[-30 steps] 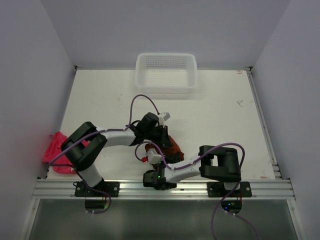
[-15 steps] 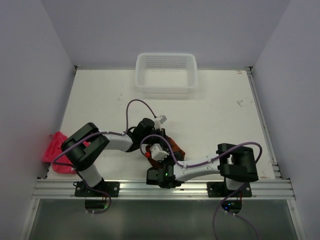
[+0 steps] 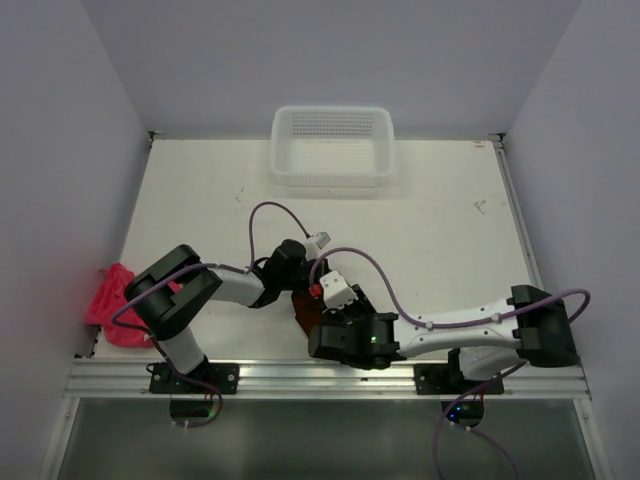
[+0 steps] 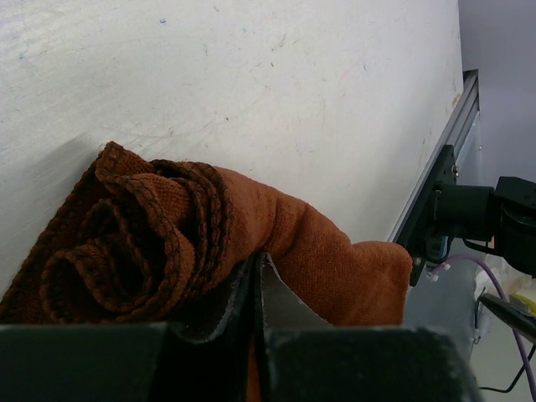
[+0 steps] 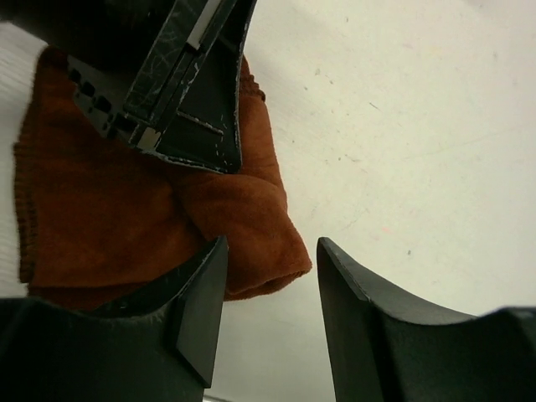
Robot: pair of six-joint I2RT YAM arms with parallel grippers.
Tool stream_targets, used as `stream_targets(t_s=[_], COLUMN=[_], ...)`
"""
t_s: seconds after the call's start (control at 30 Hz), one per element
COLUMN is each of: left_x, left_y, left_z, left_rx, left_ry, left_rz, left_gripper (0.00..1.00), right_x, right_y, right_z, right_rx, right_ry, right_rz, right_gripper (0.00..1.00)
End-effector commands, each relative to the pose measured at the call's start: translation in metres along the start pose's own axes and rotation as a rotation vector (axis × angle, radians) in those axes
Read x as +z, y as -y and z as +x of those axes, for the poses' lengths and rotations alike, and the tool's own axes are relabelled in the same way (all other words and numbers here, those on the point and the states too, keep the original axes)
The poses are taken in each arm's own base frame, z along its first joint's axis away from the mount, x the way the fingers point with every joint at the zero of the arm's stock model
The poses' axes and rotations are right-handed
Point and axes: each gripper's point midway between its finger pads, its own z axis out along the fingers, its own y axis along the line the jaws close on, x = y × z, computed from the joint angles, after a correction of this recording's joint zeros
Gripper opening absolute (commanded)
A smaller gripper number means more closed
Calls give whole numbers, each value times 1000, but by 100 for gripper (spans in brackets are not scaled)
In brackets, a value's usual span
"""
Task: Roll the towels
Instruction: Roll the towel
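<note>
Left wrist: the rust-brown towel [image 4: 318, 251] is pinched only by the left gripper [image 4: 258, 280], right gripper [image 5: 270, 251] open, so unrolling is risked.

**Three cameras, one shared patch of table**

The top camera hangs high above and behind the arm bases. It looks down and toward the far wall, taking in the whole table [image 3: 440, 220] from the near rail [image 3: 250, 376] to the basket [image 3: 332, 146]. The left wrist camera sits low and very close to the rust-brown towel [image 4: 167, 234], facing right, with the rail at its edge. The right wrist camera looks in from the near side, from higher up and farther off, past the left gripper [image 5: 201, 146]. All three share the towel at the near middle.
</note>
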Motion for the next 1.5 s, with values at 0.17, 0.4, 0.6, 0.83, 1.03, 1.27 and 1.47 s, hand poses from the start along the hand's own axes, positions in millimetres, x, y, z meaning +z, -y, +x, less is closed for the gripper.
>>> stream_targets(t_s=[0.17,0.4,0.6,0.83,1.03,1.27,1.47], left_x=[-5,-7,-9,-8,-7,-12,-15], left_y=[-45,-47,-46,-41,-39,-46,-51], left_z=[39,39,37,29,4,-46,-74], left_rx=[-36,-22,-13,8,18,13,9], left_ry=[-92,-96,-89,-86,-59,17,49], left_rz=[-159,-169,-172,-173,-168,-176,-186], left_gripper=[7,7,7,7,7,8,11], right_x=[12,27,35,41,44,44,43], right_y=[20,10,-13,-14,-18,-22,-26], right_z=[-21,15,42,75,91,92,87], right_rx=[504,605,631,621,600,570,533], right_ry=[-68,-209,-280,-330,-356,-358,-347], right_rz=[-199,-282,-329,-291,-290,-288,-286], right_gripper=[51,59,60,53,45,36,13])
